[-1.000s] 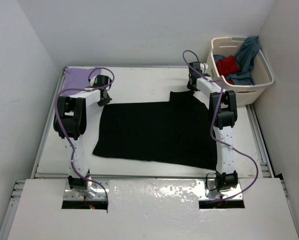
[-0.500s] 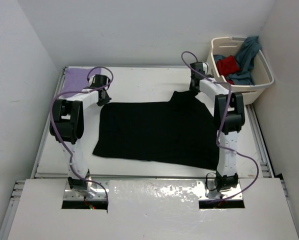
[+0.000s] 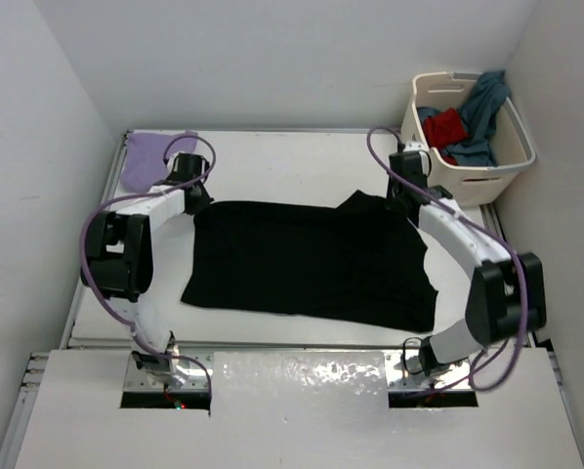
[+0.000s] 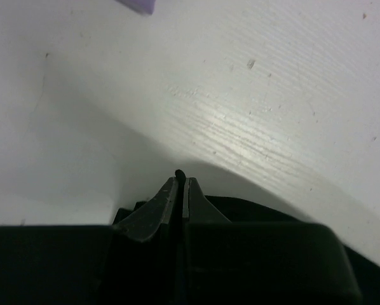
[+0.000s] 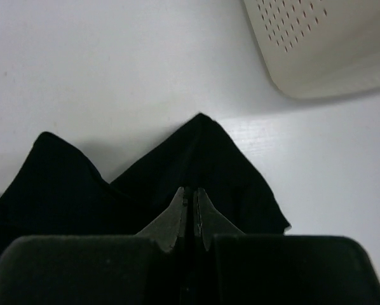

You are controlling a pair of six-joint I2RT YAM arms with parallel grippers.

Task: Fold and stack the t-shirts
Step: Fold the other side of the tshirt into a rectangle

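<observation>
Early: lavender shirt (image 3: 146, 156) looks folded, far left; black shirt (image 3: 312, 259) flat, unfolded; left gripper (image 4: 180, 180) and right gripper (image 5: 190, 194) pinch its far corners; red shirt (image 3: 445, 125) and teal shirt (image 3: 482, 103) in basket (image 3: 468, 181).

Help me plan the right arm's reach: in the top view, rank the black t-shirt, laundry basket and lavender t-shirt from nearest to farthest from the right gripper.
1. Black t-shirt: pinched in the right gripper, far right corner.
2. Cream laundry basket: just right, farther back.
3. Lavender t-shirt: far left corner.
</observation>
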